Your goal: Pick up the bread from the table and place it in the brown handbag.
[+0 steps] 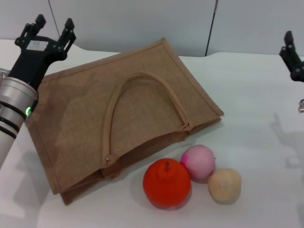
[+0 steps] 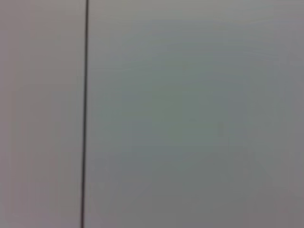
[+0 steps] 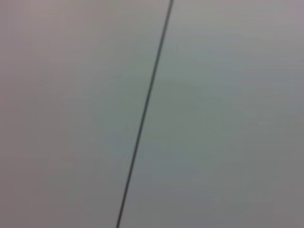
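Flat tote on the white surface, three round fruits in front, both arms raised at the far edges.

Nearest, in the lower right of the frame, an orange fruit (image 1: 166,183), a pink ball (image 1: 198,162) and a beige ball (image 1: 224,185) sit close together on the surface (image 1: 256,104). Behind them the brown handbag (image 1: 123,114) lies flat in the middle. No striped loaf is visible. Farther, upper left, the left claw (image 1: 50,29) has its fingers spread apart and holds nothing. At the right edge the right claw (image 1: 290,54) is partly cut off; I cannot tell its state.
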Controlling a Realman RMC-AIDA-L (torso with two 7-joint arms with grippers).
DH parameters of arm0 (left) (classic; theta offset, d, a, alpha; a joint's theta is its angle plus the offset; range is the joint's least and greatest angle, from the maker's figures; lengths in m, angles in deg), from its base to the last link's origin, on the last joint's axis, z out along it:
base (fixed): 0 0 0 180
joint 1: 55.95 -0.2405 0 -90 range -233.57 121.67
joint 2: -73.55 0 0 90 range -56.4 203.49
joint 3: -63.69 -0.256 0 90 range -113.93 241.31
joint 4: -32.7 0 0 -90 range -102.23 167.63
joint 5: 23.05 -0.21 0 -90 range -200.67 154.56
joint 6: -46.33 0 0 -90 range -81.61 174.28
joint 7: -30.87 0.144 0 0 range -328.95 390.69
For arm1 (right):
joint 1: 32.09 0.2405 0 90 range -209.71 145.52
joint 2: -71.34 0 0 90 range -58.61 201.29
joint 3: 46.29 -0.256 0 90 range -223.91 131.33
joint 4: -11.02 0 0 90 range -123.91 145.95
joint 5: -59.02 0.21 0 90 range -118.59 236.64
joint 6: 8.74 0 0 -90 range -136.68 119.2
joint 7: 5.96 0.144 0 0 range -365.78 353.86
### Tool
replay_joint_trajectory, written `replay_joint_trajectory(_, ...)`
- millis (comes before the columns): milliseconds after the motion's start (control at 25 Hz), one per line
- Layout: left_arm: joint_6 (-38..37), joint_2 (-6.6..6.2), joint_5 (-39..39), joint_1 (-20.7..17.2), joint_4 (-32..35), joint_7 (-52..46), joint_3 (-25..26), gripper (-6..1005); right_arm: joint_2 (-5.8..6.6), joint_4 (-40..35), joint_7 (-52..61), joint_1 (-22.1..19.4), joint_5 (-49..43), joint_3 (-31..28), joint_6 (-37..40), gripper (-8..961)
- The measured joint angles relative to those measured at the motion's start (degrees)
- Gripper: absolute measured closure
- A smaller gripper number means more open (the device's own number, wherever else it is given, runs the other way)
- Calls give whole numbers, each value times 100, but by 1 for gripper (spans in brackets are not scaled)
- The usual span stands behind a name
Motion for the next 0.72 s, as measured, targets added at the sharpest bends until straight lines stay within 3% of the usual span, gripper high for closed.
replay_joint_trajectory(200,-46,2,296,-68,238,520,0,256,0,171,366,12,87,0,-36,55)
replay_joint_trajectory(720,-326,5,314,-135,300,495,-27,258,0,235,474,13,90,5,-38,59)
